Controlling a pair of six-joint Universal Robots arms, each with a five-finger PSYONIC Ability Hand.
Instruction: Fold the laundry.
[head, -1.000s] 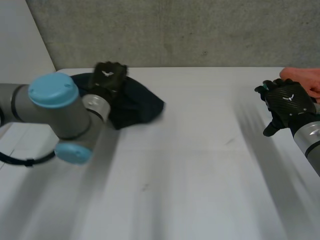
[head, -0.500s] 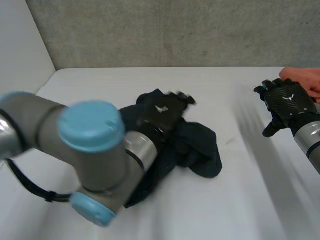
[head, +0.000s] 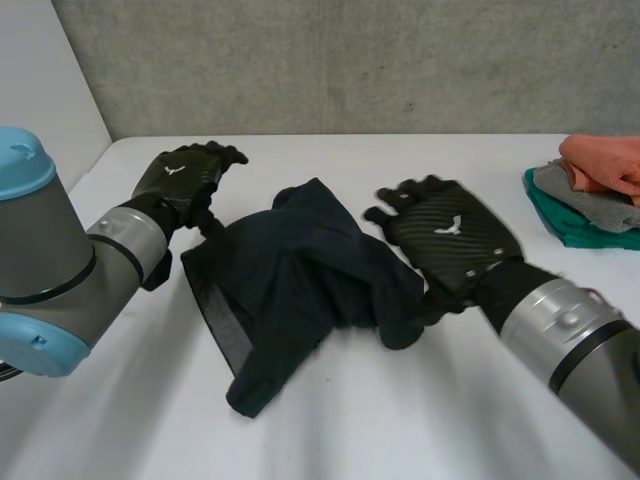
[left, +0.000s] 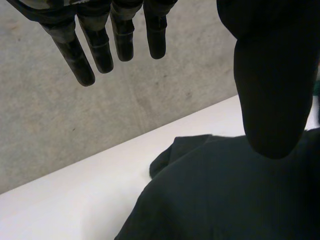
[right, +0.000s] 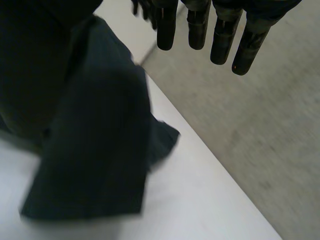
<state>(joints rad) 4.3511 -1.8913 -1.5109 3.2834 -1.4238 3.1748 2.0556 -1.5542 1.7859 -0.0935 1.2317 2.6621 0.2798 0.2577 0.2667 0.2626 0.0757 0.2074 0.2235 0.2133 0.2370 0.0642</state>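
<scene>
A dark navy garment (head: 290, 270) lies crumpled in the middle of the white table (head: 450, 420). My left hand (head: 185, 180) hovers at the garment's far left corner, fingers straight and holding nothing. In the left wrist view its fingers (left: 100, 45) point past the table's far edge, with the garment (left: 225, 200) below the palm. My right hand (head: 445, 235) is over the garment's right edge, fingers straight and spread. In the right wrist view those fingers (right: 200, 25) stretch out above the garment (right: 90, 150), with no cloth gripped.
A stack of folded clothes (head: 590, 195) in teal, grey and orange sits at the table's far right. A concrete wall (head: 350, 60) runs behind the table's back edge.
The left hand dragged the garment from the far left corner to the middle, let go and drew back left. The right hand came from the right edge over to the garment.
</scene>
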